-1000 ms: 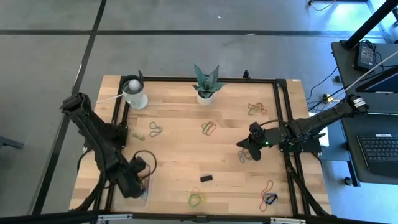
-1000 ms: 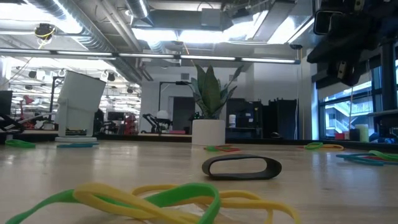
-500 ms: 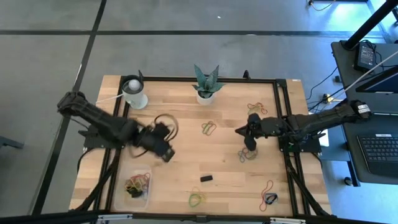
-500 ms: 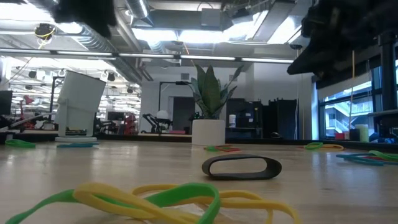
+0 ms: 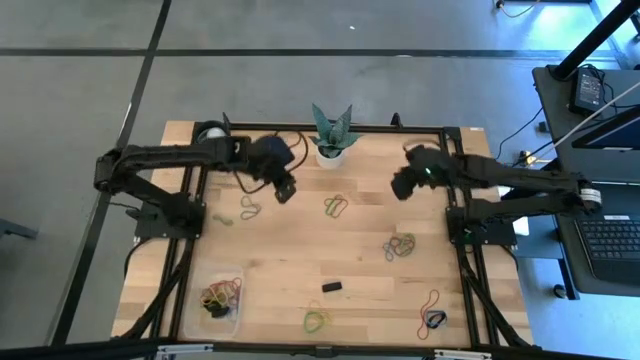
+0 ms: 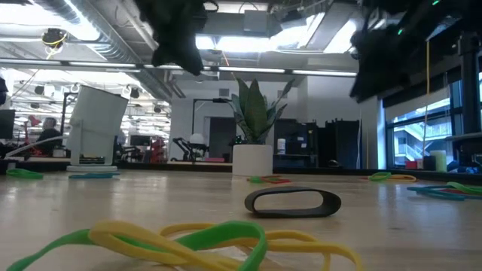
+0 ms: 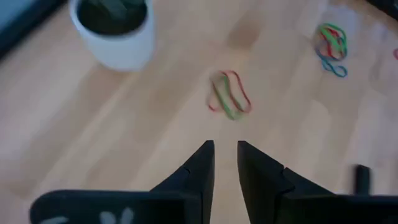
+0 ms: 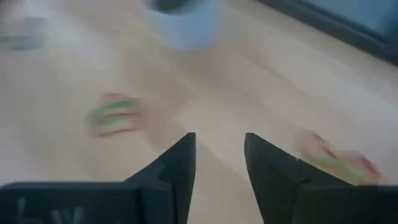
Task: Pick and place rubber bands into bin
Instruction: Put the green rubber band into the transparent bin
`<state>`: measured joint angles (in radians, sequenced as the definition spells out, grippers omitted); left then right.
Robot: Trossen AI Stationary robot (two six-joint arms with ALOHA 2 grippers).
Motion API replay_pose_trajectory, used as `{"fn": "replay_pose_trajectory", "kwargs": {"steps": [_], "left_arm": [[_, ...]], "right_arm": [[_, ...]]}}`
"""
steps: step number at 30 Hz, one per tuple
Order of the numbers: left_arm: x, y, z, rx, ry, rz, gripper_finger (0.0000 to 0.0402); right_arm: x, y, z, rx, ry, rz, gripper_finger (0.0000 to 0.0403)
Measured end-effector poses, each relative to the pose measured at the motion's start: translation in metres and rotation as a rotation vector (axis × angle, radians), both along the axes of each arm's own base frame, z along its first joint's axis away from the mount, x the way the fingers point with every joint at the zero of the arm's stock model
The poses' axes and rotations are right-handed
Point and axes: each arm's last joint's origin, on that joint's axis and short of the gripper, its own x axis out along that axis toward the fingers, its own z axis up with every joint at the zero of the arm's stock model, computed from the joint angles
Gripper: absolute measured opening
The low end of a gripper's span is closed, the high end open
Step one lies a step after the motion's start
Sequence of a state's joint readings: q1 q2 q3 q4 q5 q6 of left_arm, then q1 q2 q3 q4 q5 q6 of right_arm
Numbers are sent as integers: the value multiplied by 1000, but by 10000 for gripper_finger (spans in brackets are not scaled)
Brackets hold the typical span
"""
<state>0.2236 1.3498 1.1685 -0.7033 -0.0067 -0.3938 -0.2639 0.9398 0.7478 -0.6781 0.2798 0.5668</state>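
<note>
The clear bin (image 5: 221, 270) stands at the table's near left with several rubber bands (image 5: 218, 296) inside. More rubber bands lie loose on the wood: (image 5: 336, 206), (image 5: 248, 208), (image 5: 400, 246), (image 5: 318, 320), (image 5: 432, 300). My left gripper (image 5: 285, 192) hangs in the air near the plant pot, its fingers (image 7: 205, 165) a narrow gap apart with nothing between them; a red-and-green band (image 7: 229, 93) lies ahead of it. My right gripper (image 5: 398, 188) hangs over the far right of the table, open and holding nothing (image 8: 217, 155).
A white plant pot (image 5: 330, 150) stands at the far middle, and a white cup (image 5: 208, 131) at the far left is partly hidden by my left arm. A small black band (image 5: 332, 287) lies near the front. A black frame (image 5: 455, 200) borders the table.
My left gripper has swung from above the bin toward the far edge and to the right, ending near the plant pot. My right gripper has moved from over the bands on the right toward the far edge; those bands stay on the table.
</note>
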Motion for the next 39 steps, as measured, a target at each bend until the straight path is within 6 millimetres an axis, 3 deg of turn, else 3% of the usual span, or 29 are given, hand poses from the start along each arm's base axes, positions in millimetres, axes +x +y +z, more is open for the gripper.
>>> {"fn": "replay_pose_trajectory", "kwargs": {"steps": [5,13,19,27,31,37,39], "left_arm": [[1,37,-7,20,-22,-132,49],[0,82,-21,103,-27,-184,32],[-3,100,-28,137,-4,-183,31],[-4,104,-28,187,-6,-212,31],[-4,104,-28,193,-5,-219,31],[-4,104,-28,167,-11,-187,31],[-2,102,-28,143,-18,-164,31]], "right_arm": [[-4,-38,-15,169,215,-212,156],[-1,-88,-57,415,411,-368,158],[-3,-108,-86,514,503,-439,158],[-1,-124,-107,538,512,-481,154],[0,-125,-113,550,531,-479,121],[1,-126,-116,539,547,-434,24],[0,-126,-113,528,545,-416,8]]}}
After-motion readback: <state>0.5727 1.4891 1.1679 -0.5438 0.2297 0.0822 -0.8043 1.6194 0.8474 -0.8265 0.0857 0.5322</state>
